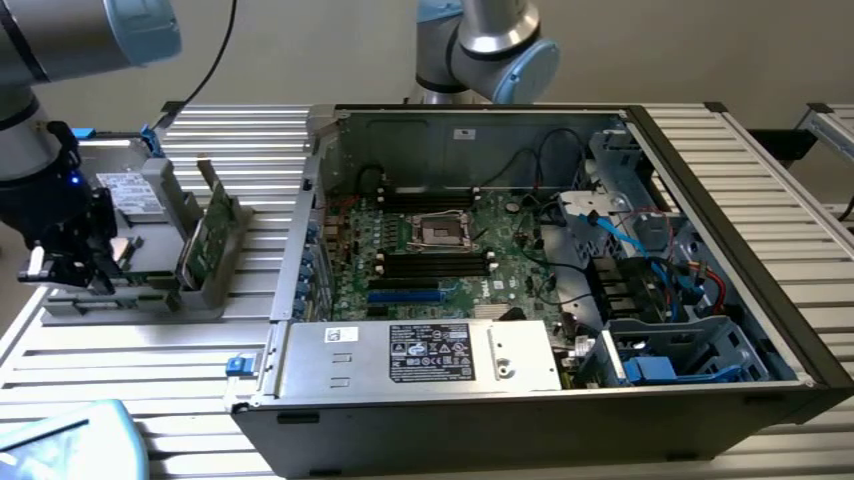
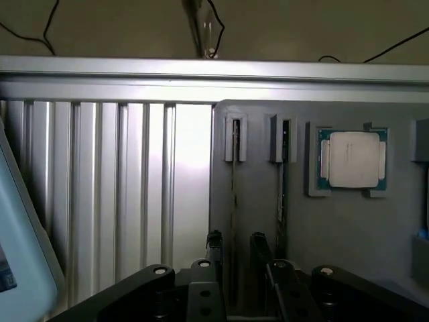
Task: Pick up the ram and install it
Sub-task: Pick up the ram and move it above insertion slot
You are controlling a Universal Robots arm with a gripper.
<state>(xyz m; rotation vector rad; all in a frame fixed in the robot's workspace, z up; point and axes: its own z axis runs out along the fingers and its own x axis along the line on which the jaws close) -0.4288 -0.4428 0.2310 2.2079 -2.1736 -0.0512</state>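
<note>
We see the hand point(image 2: 236, 247) released: fingers point(image 2: 214, 243) spread, nothing clamped. The ram point(image 2: 233, 194) stands on edge in a slot of the gray holder point(image 2: 342, 235), in line w/ the gap btwn the fingers; contact we can't tell. A 2nd stick point(image 2: 281, 194) sits in the next slot, a CPU point(image 2: 352, 159) beside it. In the exterior view the hand hangs over the holder on the bench point(image 1: 174, 360), to the exterior view's left of the open PC case point(image 1: 534, 410).

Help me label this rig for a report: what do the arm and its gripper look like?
The arm is a silver-grey tube with rounded light-blue joint caps; a thin black cable runs beside it. The gripper is black, with bolted linkage bars and two narrow dark fingers.
</note>
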